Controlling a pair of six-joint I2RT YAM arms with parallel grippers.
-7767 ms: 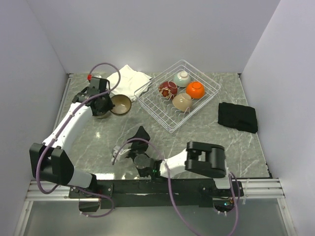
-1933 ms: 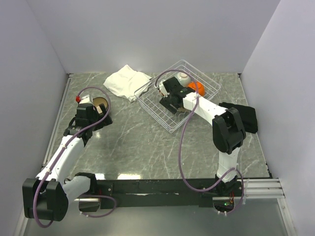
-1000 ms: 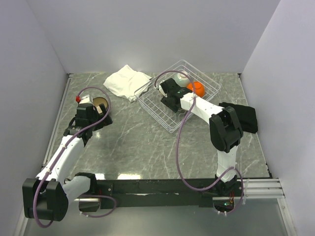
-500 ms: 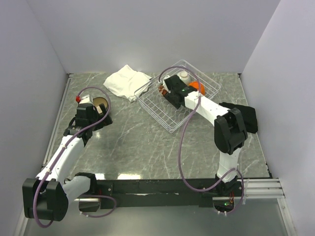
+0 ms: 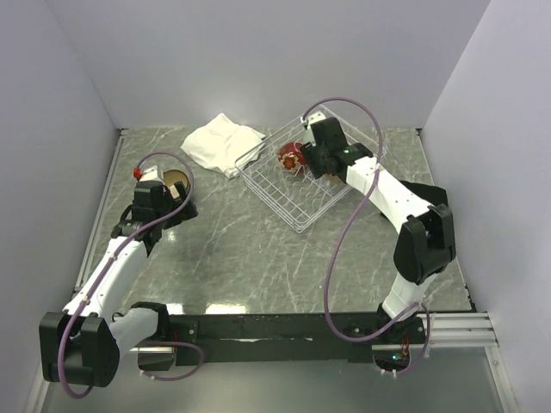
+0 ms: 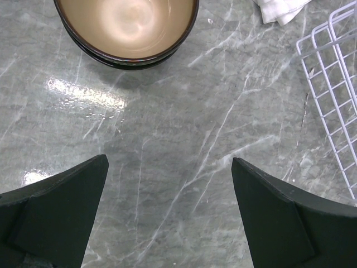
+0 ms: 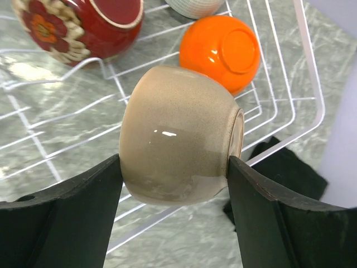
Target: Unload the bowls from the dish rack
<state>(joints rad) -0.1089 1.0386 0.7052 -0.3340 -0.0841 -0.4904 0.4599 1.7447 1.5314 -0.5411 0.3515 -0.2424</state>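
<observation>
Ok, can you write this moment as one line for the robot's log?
right gripper: shut on beige bowl above dish rack | left gripper: open, by brown bowl | in dish rack: red bowl, orange bowl

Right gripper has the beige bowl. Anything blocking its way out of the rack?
Nothing visible. The right gripper holds the beige bowl apparently above the dish rack wires. The orange bowl and red floral bowl sit beyond it in the rack. A black cloth lies past the rack's side.

On three sides stand plain pale lilac walls [image 5: 258, 60]; between them lies a grey-green, white-veined marble counter [image 5: 258, 249]. Its polished surface shows glare.
</observation>
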